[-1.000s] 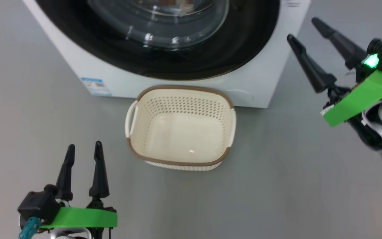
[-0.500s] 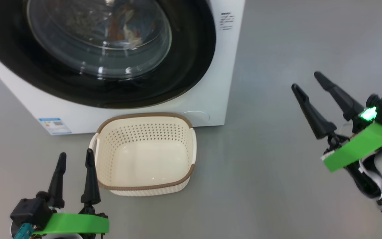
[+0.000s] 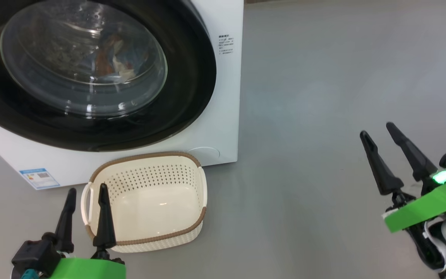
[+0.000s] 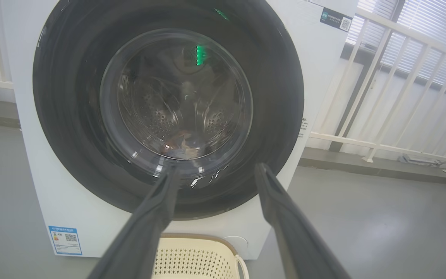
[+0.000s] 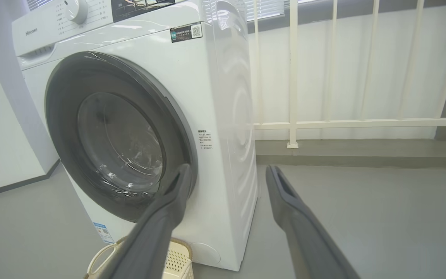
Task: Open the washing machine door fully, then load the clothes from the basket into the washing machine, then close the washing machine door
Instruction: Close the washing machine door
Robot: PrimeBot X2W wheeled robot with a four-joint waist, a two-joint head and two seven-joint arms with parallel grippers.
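L end effector point(image 3: 87, 188) is open, fingers spread, holding nothing. It sits low at near-left, w/ its tips over the left edge of the basket point(image 3: 145, 155) in head view. R end effector point(image 3: 377, 129) is also open & empty, well apart to the right over the grey floor point(image 3: 304, 116). The basket stands on the floor just in front of the washer point(image 3: 225, 116). The door point(image 3: 194, 77) is shut, and the clothes point(image 3: 112, 64) show behind its glass.
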